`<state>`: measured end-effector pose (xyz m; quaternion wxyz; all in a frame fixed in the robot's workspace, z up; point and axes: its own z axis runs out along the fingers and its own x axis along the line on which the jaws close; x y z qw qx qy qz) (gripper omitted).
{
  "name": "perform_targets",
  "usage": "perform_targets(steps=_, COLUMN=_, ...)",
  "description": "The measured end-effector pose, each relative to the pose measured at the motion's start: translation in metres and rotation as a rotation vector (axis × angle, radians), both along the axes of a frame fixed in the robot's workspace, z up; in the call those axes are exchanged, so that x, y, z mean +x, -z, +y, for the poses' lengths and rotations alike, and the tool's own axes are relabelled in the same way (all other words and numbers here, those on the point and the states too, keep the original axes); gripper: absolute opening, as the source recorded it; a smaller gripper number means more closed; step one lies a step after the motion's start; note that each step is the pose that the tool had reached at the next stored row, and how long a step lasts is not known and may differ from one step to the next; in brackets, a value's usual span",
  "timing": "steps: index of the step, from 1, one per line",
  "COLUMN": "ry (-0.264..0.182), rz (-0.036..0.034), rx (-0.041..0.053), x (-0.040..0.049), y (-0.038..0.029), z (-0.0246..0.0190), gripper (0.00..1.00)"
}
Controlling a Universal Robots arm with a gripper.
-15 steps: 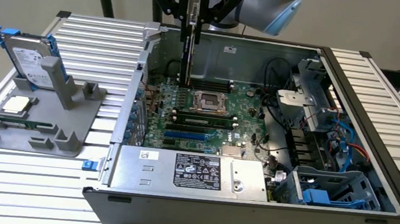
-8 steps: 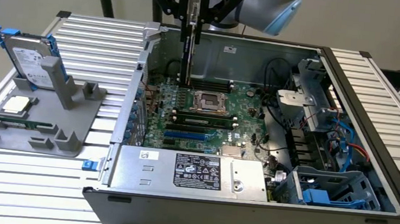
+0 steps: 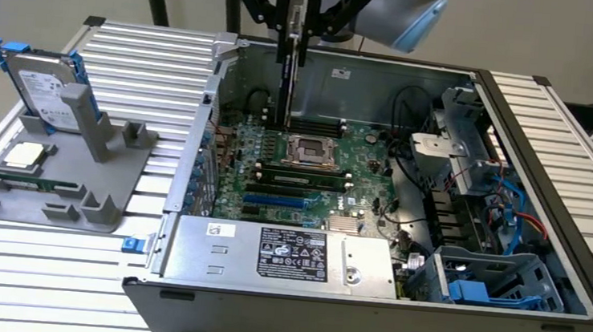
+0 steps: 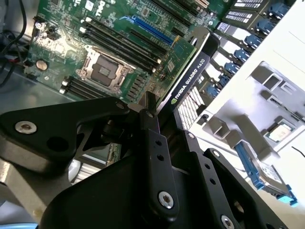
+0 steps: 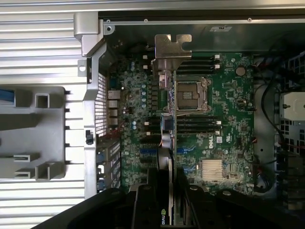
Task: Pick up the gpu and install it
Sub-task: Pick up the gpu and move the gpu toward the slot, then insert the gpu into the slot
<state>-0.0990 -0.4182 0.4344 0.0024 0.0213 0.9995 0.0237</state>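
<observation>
One card in the claw [image 4: 167,114]: its fingers are clamped on the gpu [image 3: 289,77]. It hangs upright, edge-down, over the far part of the motherboard [image 3: 372,165] inside the open case [image 3: 369,325], just beside the processor socket [image 3: 309,147]. Not seated yet. We judge this to be alignment. Keep the card plumb and the metal bracket [image 5: 170,47] square to the case wall on the exterior view's left. Hold the contact edge parallel to the blue slot [image 3: 277,200], no twist in the grip.

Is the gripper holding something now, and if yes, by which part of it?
Yes: the gripper holds the gpu, pinched on its flat faces at the end opposite the silver bracket.
</observation>
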Motion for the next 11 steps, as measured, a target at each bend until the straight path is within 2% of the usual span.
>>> perform_targets(steps=11, ry=0.0, rz=0.0, rx=-0.0001, x=0.0159, y=0.0, z=0.0, gripper=0.0)
